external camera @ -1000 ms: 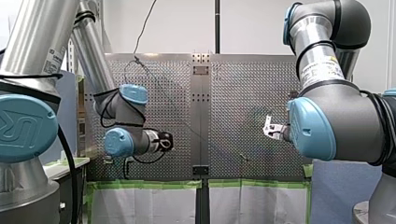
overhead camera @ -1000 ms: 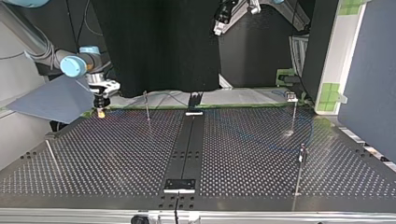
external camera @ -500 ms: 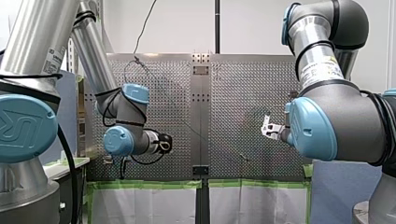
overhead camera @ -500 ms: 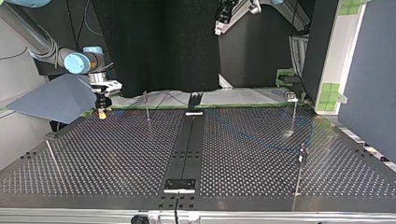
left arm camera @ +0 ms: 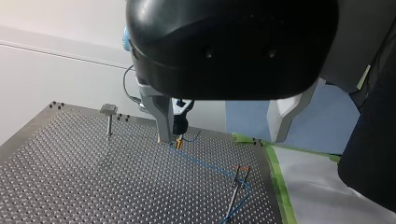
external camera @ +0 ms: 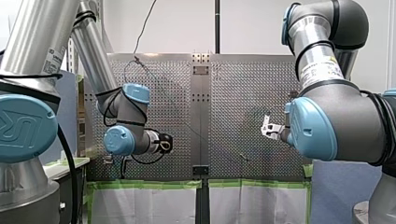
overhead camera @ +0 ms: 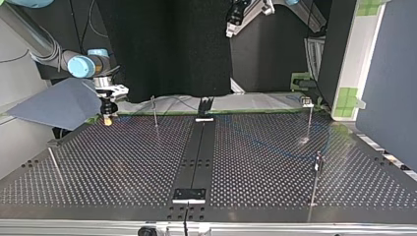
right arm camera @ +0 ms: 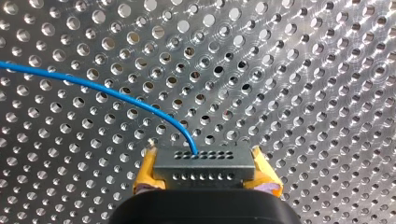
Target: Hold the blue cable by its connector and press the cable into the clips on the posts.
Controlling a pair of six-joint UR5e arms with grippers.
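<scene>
R gripper [right arm camera: 205, 173] — pads [right arm camera: 145, 175] clamped on the connector [right arm camera: 204, 163] of the blue cable [right arm camera: 116, 93] at the table's [overhead camera: 123, 162] far-left corner (top view) — barely crept since 1 s ago, L gripper [left arm camera: 218, 137] gaping empty: clipping pending.

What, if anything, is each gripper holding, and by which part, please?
My right gripper clamps the cable by its connector; my left gripper holds nothing.

The blue cable [right arm camera: 93, 86] runs off the right wrist view; my right pincer [right arm camera: 203, 156] hides the rear of the connector [right arm camera: 204, 169].
</scene>
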